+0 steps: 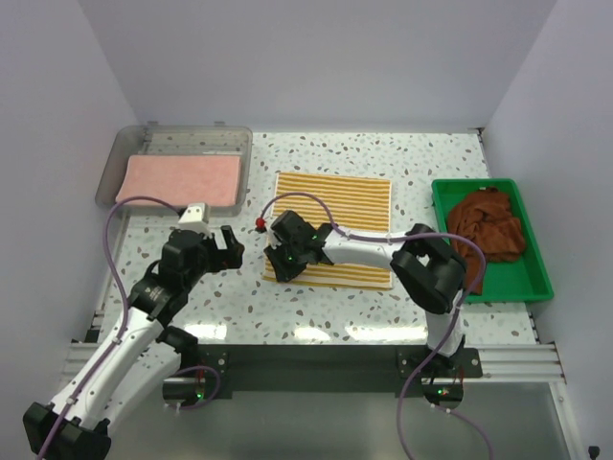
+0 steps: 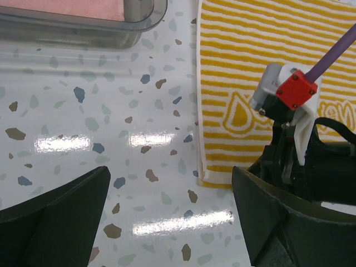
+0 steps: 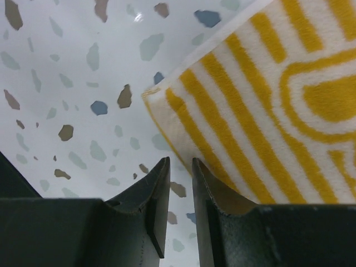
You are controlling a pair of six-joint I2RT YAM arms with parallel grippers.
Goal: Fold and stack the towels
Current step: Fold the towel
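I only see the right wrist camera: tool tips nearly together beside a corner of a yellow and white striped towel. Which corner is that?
Observer: The near left corner. The top camera shows the right tool there, with the yellow and white striped towel spread flat mid-table.
Operator: Where is the other arm?
Observer: The left tool hangs open over the speckled table, just left of that towel.
Operator: What is left to fold?
Observer: A rust-brown towel lies crumpled in the green plastic bin on the right.
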